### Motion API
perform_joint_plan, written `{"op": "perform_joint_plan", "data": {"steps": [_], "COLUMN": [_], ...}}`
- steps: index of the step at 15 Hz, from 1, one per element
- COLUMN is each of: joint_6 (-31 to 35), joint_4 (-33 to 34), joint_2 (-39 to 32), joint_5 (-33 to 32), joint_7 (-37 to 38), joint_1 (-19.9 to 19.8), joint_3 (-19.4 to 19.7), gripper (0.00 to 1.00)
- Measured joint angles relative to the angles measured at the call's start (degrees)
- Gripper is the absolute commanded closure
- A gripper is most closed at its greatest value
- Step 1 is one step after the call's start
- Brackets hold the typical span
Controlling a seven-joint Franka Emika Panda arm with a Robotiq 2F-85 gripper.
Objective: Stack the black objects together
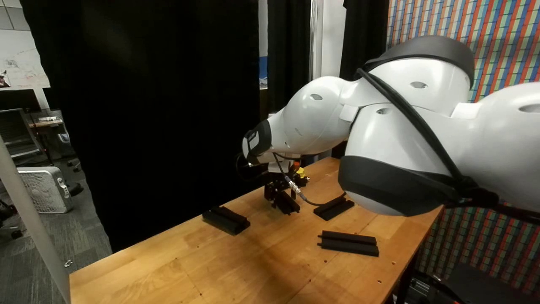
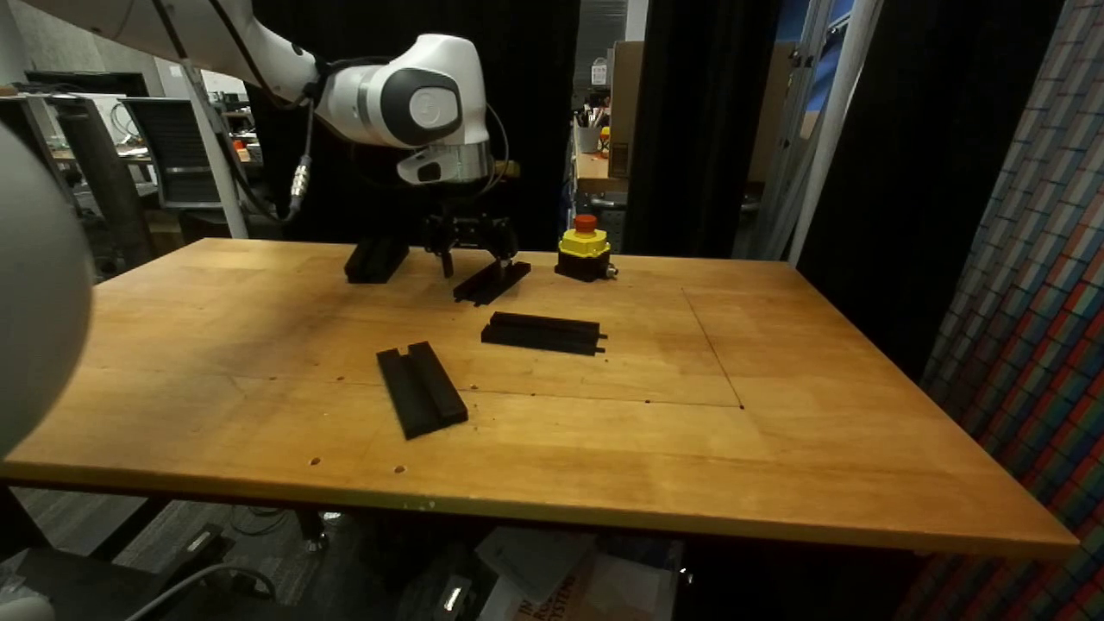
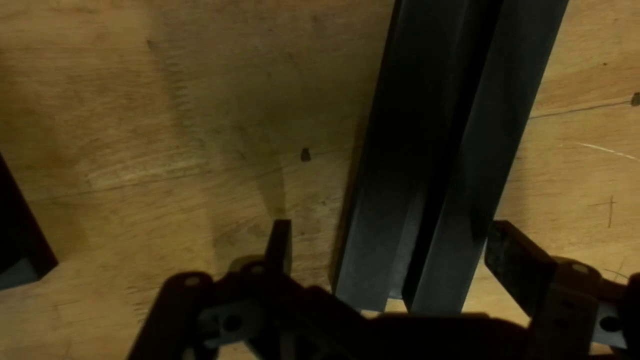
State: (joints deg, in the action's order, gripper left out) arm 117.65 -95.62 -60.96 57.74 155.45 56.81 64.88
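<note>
Spread hand (image 3: 390, 232) over a black bar (image 3: 407, 150), red-topped button (image 2: 585, 245) whole only in an exterior view

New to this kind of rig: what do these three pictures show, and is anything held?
You're seeing a white robot arm that ends in a black two-fingered gripper. The exterior views look on from two places outside; the wrist view looks down from the arm itself. Black bars lie at four separate spots on the wooden table; whether one spot holds a stacked pair, I can't tell. A yellow-and-black box with a red top stands there too. Nothing is held: the wrist view shows the gripper open, fingers either side of one bar, with wood visible between it and one finger.
</note>
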Motion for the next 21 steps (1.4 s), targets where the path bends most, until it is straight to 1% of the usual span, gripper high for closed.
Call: {"op": "perform_joint_plan", "data": {"steps": [9,11,13,14,15,16,17,18,20,21], "joint_6": [0.1,2.4,2.4,2.5,2.7,3.8,4.3,5.4,5.7,7.0], "joint_4": [-0.1,-0.1,-0.1,-0.1,-0.1,-0.1,0.0,0.1,0.2,0.2], "joint_2": [-0.1,0.5,0.0,-0.1,-0.2,0.4,1.0,1.6,2.5,3.3], "joint_5": [0.0,-1.8,-1.6,-1.5,-1.3,-2.7,-3.0,-4.6,-5.2,-6.9], "joint_7": [-0.1,0.0,0.0,0.0,0.0,0.1,-0.1,0.1,-0.2,0.0], "joint_1": [-1.2,-2.2,-2.5,-2.5,-2.5,-3.0,-3.2,-3.7,-3.9,-4.4], "joint_3": [-0.4,-2.4,-2.5,-2.7,-2.7,-3.7,-4.5,-5.4,-5.6,-6.5], "gripper": [0.00,0.00,0.00,0.25,0.28,0.34,0.44,0.50,0.53,0.54]}}
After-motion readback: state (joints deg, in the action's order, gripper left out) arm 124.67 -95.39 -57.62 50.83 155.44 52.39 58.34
